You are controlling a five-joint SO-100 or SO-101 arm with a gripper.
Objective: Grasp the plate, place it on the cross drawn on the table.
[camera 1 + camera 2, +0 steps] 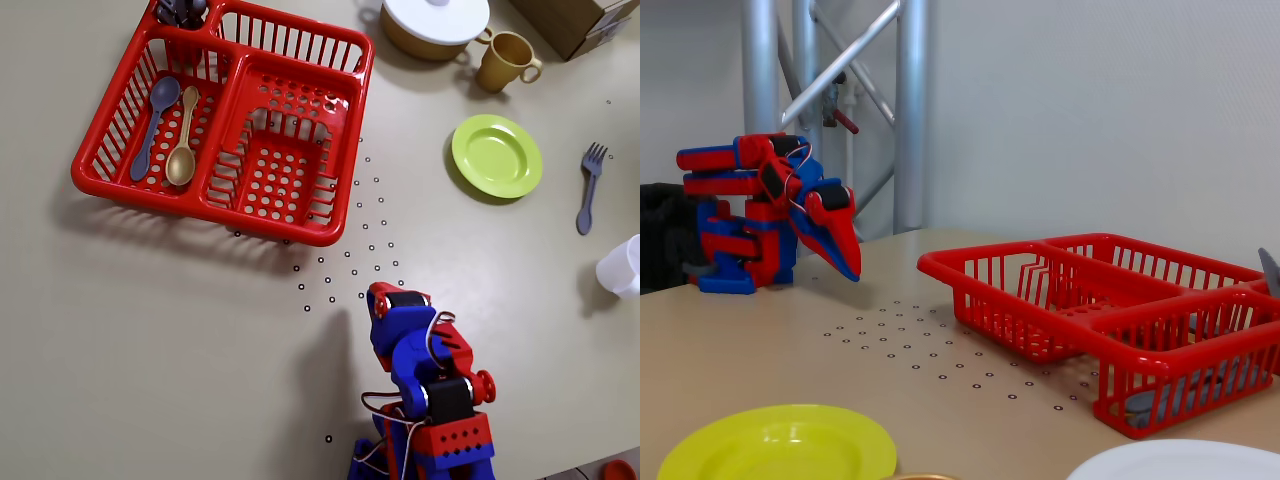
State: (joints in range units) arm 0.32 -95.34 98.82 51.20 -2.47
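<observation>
The plate (497,155) is round and lime green. It lies flat on the beige table at the right in the overhead view and at the bottom left of the fixed view (780,445). My red and blue gripper (380,298) is folded back near the arm's base, far from the plate. It points down at the table, and its jaws look closed and empty in the fixed view (852,272). I see no drawn cross, only a patch of small ring marks (352,250) on the table between the gripper and the rack.
A red dish rack (150,192) holds a blue-grey spoon (155,125) and a beige spoon (183,150). A yellow mug (505,60), a pot with a white lid (435,20), a blue-grey fork (590,185) and a white cup (622,268) surround the plate.
</observation>
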